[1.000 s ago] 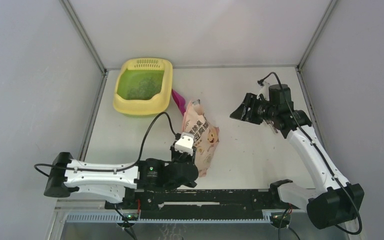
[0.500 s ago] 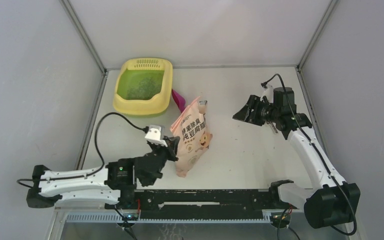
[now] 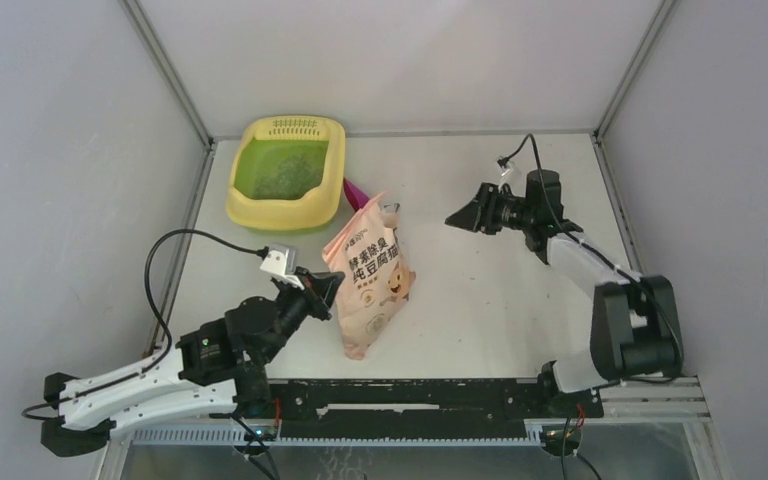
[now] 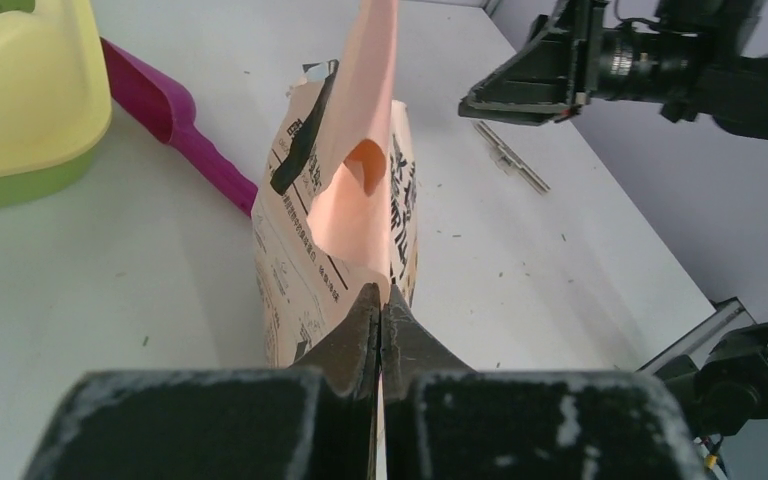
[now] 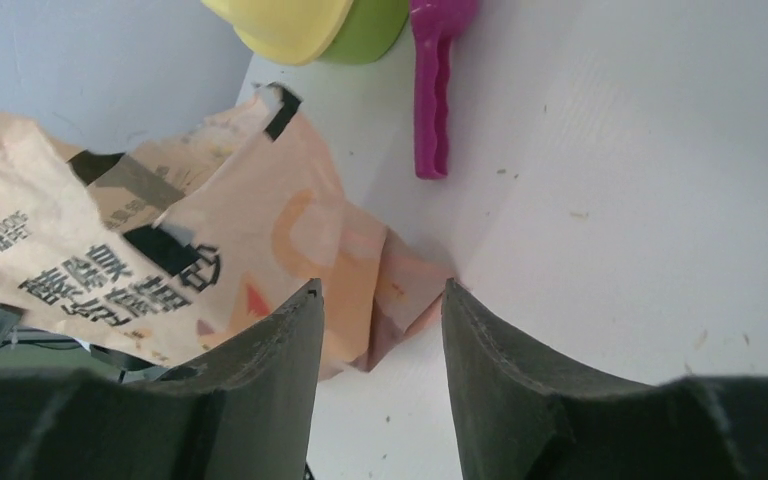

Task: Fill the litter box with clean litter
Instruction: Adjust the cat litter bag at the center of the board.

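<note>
The pale yellow litter box stands at the back left with grey-green clean litter on its green floor. Its corner shows in the left wrist view and in the right wrist view. A peach bag stands upright mid-table, open top toward the box. My left gripper is shut on the bag's near edge, fingertips pressed together. My right gripper is open and empty, apart from the bag on its left, pointing at it. The bag fills the left of that view.
A magenta scoop lies between the box and the bag; it shows in the left wrist view and the right wrist view. Loose granules speckle the table. Grey walls close the left, back and right.
My left arm has drawn back to the left, holding the bag. My right gripper has swung left toward the bag.
</note>
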You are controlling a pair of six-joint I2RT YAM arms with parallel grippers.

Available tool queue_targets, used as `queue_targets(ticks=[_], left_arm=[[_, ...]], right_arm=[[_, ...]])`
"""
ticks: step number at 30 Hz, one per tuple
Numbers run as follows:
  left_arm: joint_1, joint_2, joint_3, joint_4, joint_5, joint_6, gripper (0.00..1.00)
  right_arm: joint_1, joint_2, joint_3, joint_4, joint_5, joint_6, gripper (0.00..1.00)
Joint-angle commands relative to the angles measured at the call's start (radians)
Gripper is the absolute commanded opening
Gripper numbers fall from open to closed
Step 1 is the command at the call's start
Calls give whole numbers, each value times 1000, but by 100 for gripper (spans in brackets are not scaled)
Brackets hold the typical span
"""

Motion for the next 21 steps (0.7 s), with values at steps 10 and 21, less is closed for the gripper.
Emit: queue_targets(ticks=[10, 21], left_arm=[[55, -170, -57, -63, -16, -24, 1], [58, -306, -57, -243, -126, -53, 2]], right_arm=[[59, 426, 40, 992, -259, 297, 55], [204, 504, 119, 1072, -283, 192, 58]])
